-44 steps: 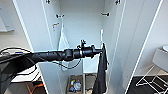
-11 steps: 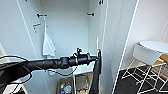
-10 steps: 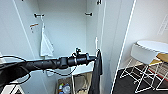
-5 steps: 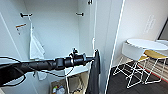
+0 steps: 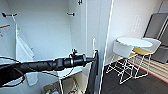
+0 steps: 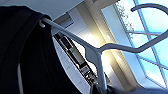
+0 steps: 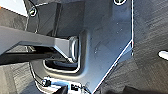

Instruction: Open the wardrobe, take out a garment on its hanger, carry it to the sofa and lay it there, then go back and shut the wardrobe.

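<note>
In front of the open wardrobe (image 5: 50, 37), my left gripper (image 5: 94, 59) grips the hanger (image 6: 100, 50) tight. The black top (image 5: 92, 75) hangs from it, so I think I am carrying now. Next I must find the sofa.

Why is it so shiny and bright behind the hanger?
In the left wrist view, daylight from big windows glares behind the thin white hanger, leaving the black cloth garment a dark shape. In the head view everything looks soft and blurry, and the white wardrobe is evenly lit.
</note>
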